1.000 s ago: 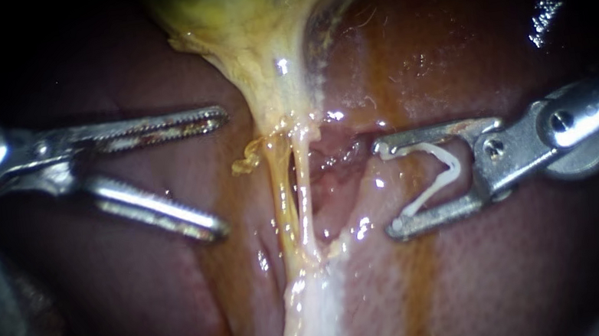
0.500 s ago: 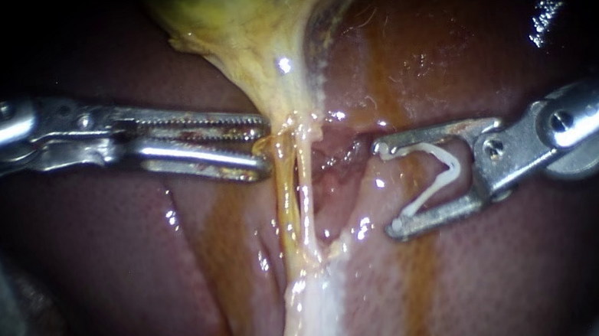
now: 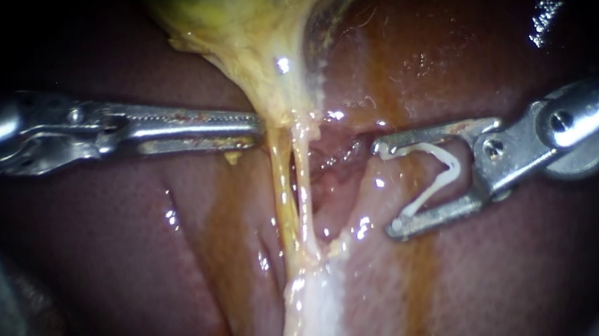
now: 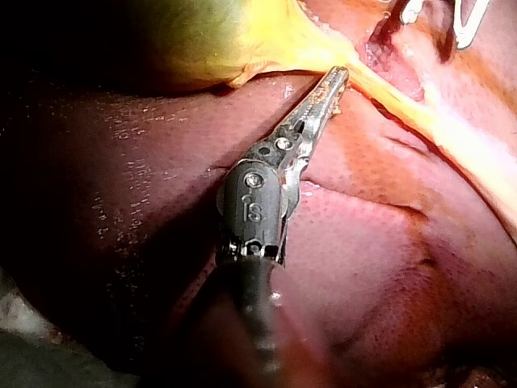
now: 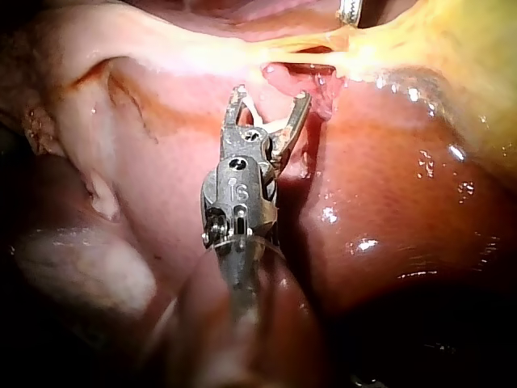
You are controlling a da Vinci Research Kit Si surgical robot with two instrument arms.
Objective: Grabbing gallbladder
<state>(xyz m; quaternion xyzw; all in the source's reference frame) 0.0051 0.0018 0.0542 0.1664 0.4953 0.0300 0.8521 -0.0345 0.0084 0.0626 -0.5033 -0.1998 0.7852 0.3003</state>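
Yellow, slick sac of the gallbladder [image 3: 249, 20] hangs at the top of the endoscope view and narrows to a neck over the dark red-brown liver [image 3: 136, 274]. From the neck, two thin pale yellowish tubes [image 3: 284, 193] run down side by side into whitish tissue.

The slender silver left instrument [image 3: 254, 125], with long toothed jaws, comes in level from the left. Its jaws lie closed together and the tips sit right at the edge of the gallbladder neck. They look to be pinching a thin bit of that yellow tissue, though how much is caught is hard to see. A small yellow fleck hangs just under the jaws. The left wrist view shows the same: the left instrument [image 4: 338, 79] has its jaws together, tip touching the yellow band where the gallbladder [image 4: 218, 40] tapers.

The silver right instrument [image 3: 385, 187] comes in from the right, jaws wide apart, with a white V-shaped clip [image 3: 455, 164] seated between them and its leg ends against both jaw tips. These jaws sit near the tubes but not touching them, over wet pink tissue. In the right wrist view the right instrument [image 5: 271, 101] points at that pink patch, with the gallbladder [image 5: 460, 56] off to one side.
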